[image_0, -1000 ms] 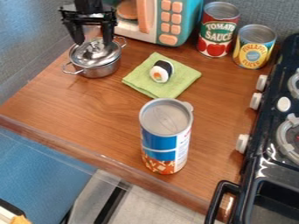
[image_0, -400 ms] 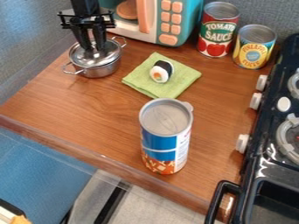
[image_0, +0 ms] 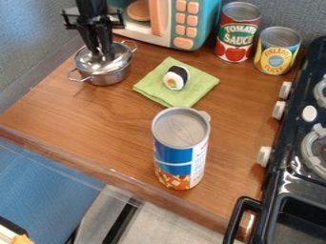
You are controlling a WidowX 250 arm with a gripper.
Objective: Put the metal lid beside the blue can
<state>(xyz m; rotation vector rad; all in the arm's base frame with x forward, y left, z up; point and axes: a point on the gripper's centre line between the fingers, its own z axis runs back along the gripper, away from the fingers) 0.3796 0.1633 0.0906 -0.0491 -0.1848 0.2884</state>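
Observation:
The black gripper (image_0: 100,51) hangs at the upper left, its two fingers close together around the knob at the middle of the metal lid (image_0: 117,57). That lid rests on a small metal pot (image_0: 109,77) with two loop handles. The knob itself is hidden by the fingertips. Toward the front of the counter, right of centre, the blue can (image_0: 174,154) stands upright with a grey top.
A green cloth (image_0: 192,86) holds a sushi piece (image_0: 176,77). Behind are a toy microwave (image_0: 185,24), a tomato sauce can (image_0: 238,33) and a pineapple can (image_0: 277,50). The black stove (image_0: 290,176) borders the wooden counter (image_0: 96,128) on the right.
The gripper's fingers have come together from wide apart, narrowing onto the lid's knob. The lid, pot and blue can are where they were.

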